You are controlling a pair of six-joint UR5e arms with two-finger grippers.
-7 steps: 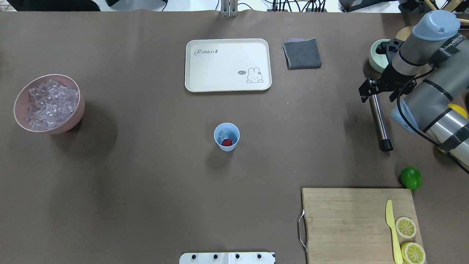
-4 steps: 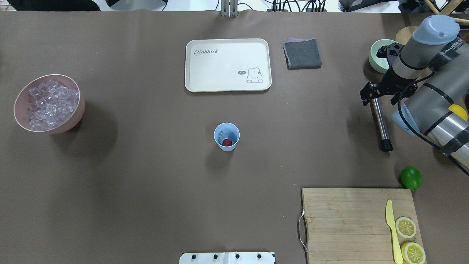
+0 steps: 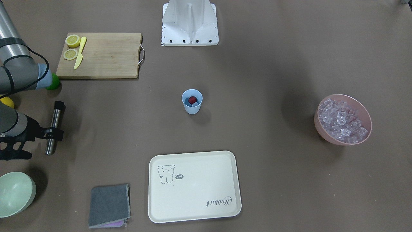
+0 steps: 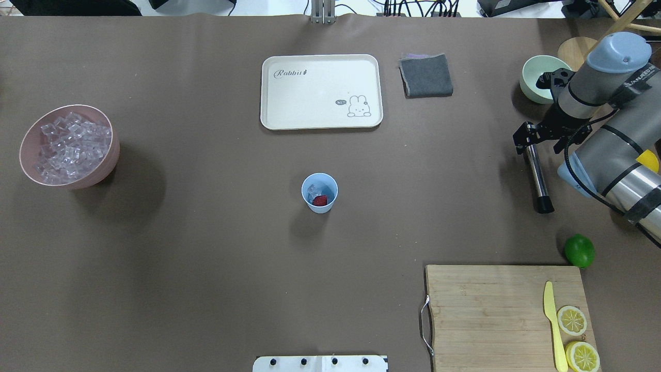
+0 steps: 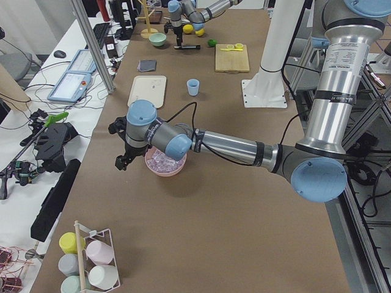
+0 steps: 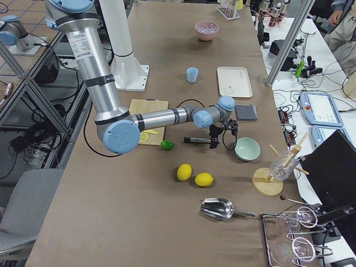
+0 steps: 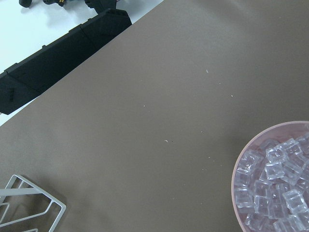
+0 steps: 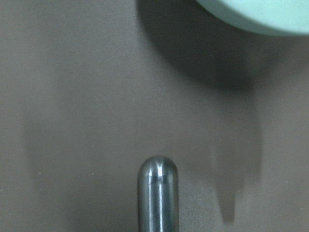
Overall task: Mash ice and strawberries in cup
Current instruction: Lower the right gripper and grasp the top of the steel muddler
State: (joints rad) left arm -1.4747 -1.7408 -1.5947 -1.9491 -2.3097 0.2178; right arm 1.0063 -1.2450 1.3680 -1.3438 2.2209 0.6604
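The cup (image 4: 319,192) is seen upright at the middle of the table (image 4: 206,268), with the strawberry (image 4: 320,200) and ice (image 4: 312,191) inside. The right gripper (image 4: 530,142) is set at one end of a steel muddler (image 4: 537,178) lying well apart. Whether it is clamped cannot be told, and the left gripper (image 5: 121,161) is open beside a pink bowl (image 5: 160,173).

Left gripper (image 5: 120,162) is showing jaws open. Edges are cropping pink bowl (image 7: 235,186) at 4 o'clock, green bowl (image 8: 251,12) at 1 o'clock, blurred steel rod (image 8: 158,193) at 6 o'clock.
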